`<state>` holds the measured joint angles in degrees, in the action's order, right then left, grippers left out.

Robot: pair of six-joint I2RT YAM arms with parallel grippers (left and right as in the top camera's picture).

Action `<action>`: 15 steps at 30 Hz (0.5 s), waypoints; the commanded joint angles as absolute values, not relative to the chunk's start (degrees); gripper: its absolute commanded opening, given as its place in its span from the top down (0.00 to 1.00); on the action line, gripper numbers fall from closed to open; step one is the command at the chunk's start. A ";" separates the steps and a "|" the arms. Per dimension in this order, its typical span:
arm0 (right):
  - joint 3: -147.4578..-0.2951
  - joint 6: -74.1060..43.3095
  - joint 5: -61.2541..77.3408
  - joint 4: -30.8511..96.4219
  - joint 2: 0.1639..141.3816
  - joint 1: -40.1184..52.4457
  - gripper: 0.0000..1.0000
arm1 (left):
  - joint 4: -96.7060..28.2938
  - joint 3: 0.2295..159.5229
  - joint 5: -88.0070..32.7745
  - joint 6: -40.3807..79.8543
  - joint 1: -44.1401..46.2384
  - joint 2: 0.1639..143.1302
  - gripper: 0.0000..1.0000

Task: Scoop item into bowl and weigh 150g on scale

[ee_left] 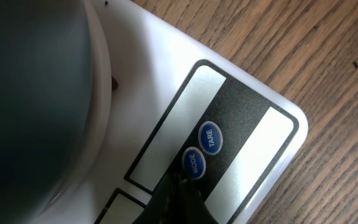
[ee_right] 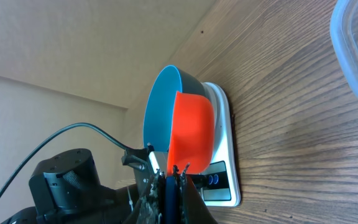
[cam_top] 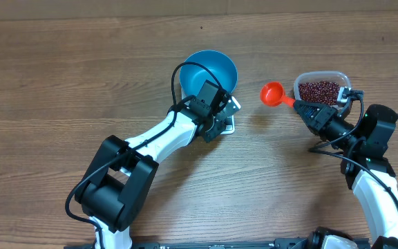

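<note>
Left claw [ee_left: 182,190], shut, prods the scale [ee_left: 157,53] near its MODE button [ee_left: 192,163]; right claw [cam_top: 301,106] grips the empty scoop [cam_top: 273,94]. A mis-hit could switch units.

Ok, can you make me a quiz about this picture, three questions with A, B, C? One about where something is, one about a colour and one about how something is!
1. Where is the bowl? A on the floor; B on the scale; C on a shelf.
2. What colour is the scoop? A green; B yellow; C orange-red.
3. How is the scoop? A empty; B heaped full; C cracked in half.

Answers:
1 B: the white scale shows right under the bowl.
2 C: its cup is bright orange-red from above.
3 A: the overhead view looks into its cup and nothing lies inside.
</note>
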<state>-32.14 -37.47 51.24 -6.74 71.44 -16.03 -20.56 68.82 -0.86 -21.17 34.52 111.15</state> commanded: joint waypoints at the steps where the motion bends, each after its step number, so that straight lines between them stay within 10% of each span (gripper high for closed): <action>1: -33.50 -36.97 52.01 -6.68 71.40 -16.14 0.96 | -20.93 68.60 -2.35 -20.62 34.89 113.16 0.96; 15: -33.50 -36.99 52.01 -6.66 71.40 -16.14 0.96 | -20.10 67.09 -2.33 -20.60 34.30 113.16 0.96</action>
<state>-32.14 -37.47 51.24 -6.70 71.44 -16.03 -20.27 68.66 -0.89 -21.17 34.46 111.15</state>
